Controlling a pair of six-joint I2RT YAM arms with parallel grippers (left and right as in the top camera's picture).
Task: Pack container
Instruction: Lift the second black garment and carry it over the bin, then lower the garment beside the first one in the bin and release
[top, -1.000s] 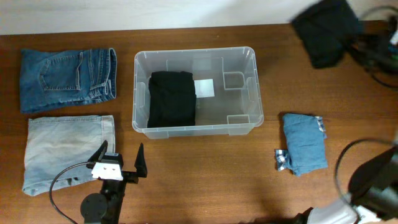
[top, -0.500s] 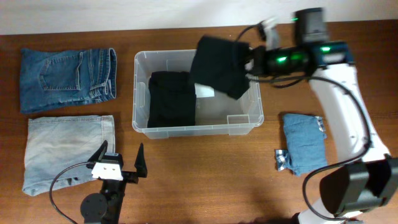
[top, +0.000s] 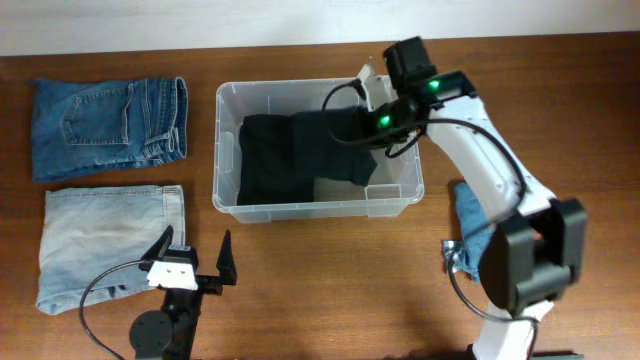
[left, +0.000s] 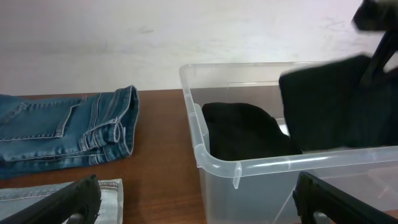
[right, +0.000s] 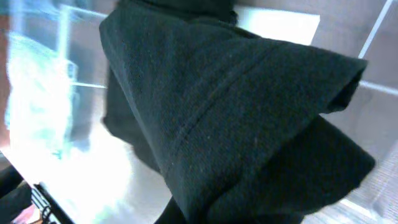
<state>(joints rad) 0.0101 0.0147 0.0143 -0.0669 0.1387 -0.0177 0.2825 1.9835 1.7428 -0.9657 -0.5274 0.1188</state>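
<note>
wood table (top: 300, 300): container (top: 228, 200) sits twd 12 o'clock, folded black garment (top: 262, 165) in its 9 o'clock half. r gripper (top: 365, 122) clamped on 2nd black garment (top: 335, 150) over the 3 o'clock half. l gripper (top: 192, 258) at 7 o'clock, jaws wide apart.

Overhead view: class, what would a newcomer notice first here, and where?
The right gripper holds a black cloth over the clear container mid-table, beside a black bundle already inside. At the left lie folded dark jeans and pale jeans.
</note>
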